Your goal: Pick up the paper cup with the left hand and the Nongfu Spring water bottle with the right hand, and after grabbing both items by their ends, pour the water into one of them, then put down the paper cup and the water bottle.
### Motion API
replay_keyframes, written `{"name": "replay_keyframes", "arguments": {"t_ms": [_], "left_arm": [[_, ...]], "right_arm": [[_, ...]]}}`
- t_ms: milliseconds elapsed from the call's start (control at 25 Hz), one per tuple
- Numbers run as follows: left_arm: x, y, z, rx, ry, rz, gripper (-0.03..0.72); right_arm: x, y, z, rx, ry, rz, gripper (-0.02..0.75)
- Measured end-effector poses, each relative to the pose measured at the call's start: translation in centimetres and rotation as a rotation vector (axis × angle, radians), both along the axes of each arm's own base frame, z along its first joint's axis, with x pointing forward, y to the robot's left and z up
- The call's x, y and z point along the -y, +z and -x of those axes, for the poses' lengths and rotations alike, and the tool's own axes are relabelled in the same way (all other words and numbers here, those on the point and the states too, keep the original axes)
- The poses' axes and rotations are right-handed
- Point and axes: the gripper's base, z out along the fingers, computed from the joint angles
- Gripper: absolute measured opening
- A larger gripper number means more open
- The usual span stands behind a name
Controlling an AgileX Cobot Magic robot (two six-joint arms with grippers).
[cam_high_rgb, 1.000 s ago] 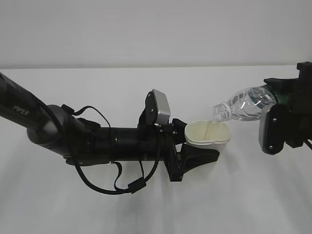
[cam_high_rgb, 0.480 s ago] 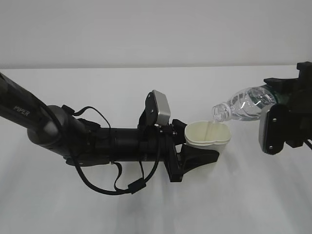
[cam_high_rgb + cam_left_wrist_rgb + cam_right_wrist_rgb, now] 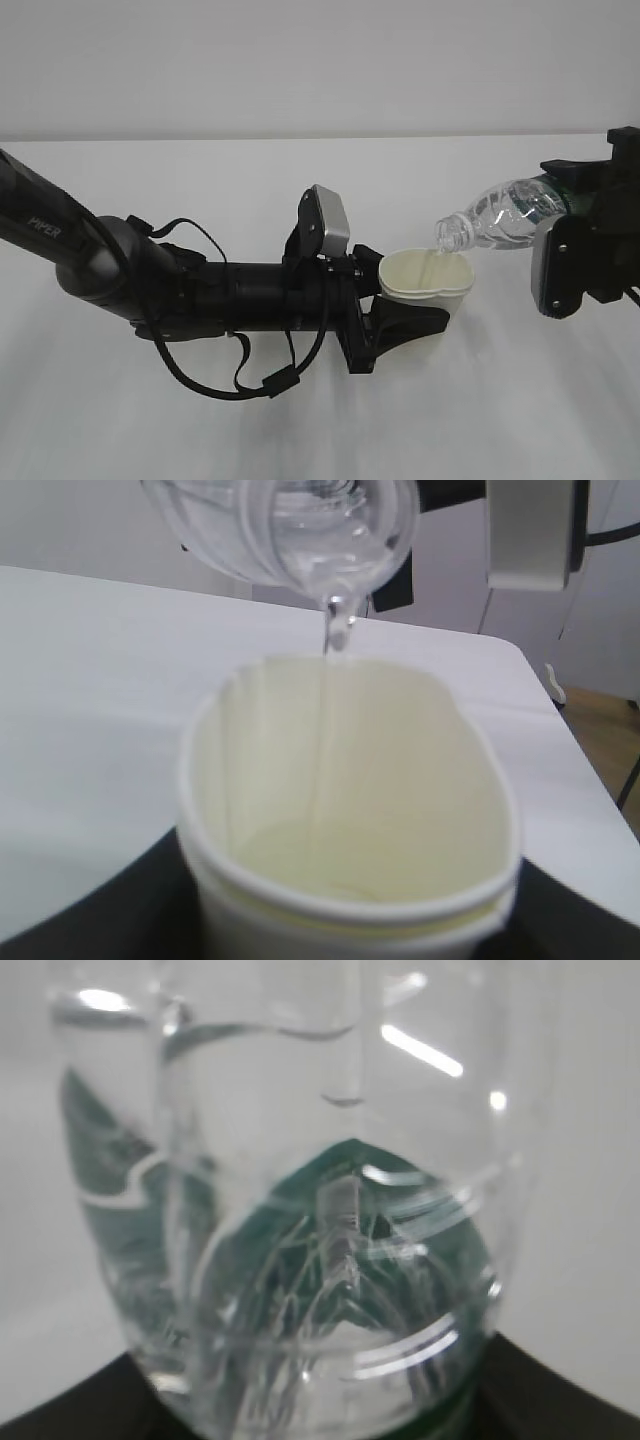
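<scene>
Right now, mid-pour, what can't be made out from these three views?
- Right gripper: exterior view cuts it at the frame edge; the bottle fills the right wrist view, hiding the fingers.
- Left gripper fingertips: the cup covers them in the left wrist view.
- How much water remains in the bottle: glare and blur.
- Bottle label text: too blurred in every view.

Bottle (image 3: 497,214) neck hangs directly over cup (image 3: 428,276) mouth, blocking access from above. Left arm (image 3: 200,290) lies across the table's (image 3: 300,430) middle; front and rear edges stay open.
</scene>
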Motion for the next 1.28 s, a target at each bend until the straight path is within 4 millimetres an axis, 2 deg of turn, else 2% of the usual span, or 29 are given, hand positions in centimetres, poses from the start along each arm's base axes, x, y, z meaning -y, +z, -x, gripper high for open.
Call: {"name": "replay_keyframes", "arguments": {"t_ms": [1280], "left_arm": [[0.00,-0.01,-0.01,0.000,0.001,-0.001,0.431]], "right_arm": [[-0.06,0.01,0.01,0.003,0.009,0.007,0.384]]}}
